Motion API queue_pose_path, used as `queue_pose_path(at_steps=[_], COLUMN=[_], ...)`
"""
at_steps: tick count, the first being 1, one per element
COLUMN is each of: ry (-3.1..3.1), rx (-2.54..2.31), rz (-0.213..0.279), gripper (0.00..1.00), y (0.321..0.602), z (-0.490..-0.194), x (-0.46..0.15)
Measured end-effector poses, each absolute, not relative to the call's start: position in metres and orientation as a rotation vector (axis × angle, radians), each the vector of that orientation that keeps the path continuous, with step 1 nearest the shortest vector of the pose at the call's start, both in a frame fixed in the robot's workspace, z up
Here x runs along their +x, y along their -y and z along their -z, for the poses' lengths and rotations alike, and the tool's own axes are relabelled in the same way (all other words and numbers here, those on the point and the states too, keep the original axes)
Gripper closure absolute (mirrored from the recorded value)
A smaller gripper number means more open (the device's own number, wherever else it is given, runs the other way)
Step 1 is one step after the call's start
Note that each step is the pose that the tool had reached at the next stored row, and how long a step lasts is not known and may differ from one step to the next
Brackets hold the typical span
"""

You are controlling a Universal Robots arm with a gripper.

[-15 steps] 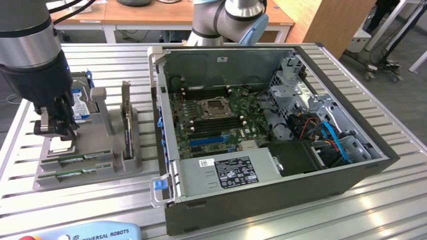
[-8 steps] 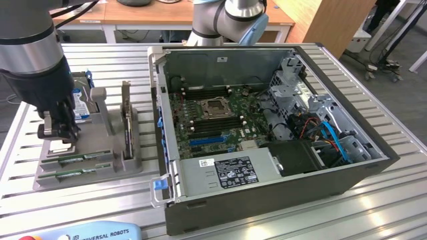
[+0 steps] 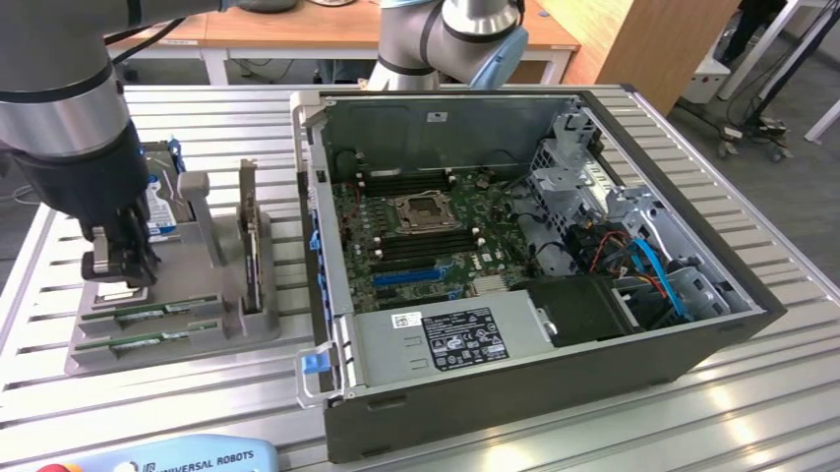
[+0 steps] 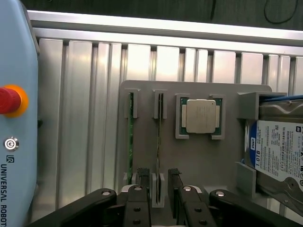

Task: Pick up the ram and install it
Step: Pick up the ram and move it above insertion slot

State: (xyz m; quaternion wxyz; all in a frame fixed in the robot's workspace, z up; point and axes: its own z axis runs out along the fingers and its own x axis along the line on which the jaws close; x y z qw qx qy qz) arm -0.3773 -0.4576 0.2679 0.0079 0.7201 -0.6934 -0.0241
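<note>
Metal table (image 4: 85, 118). Gripper (image 4: 159, 173) fingers are wide apart, above the inner ram (image 4: 160, 127) in the tray (image 4: 199, 161). It looks thin and breakable; best held by its flat sides.

**Ribbed metal, matt plastic**

The desk (image 4: 80, 118) is ribbed, brushed metal with a soft sheen. The holder (image 4: 199, 161) looks like matt grey plastic. The ram (image 4: 159, 135) is thin circuit board, the processor (image 4: 200, 116) satin silver metal, the pincer (image 4: 159, 175) matt black, perhaps plastic.
</note>
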Motion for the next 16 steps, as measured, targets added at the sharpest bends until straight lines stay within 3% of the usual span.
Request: queue_pose_path(at_steps=[16], ry=[2.124], rx=[2.29], rz=[0.075], gripper=[0.7], y=[0.458], z=[-0.249], x=[-0.377])
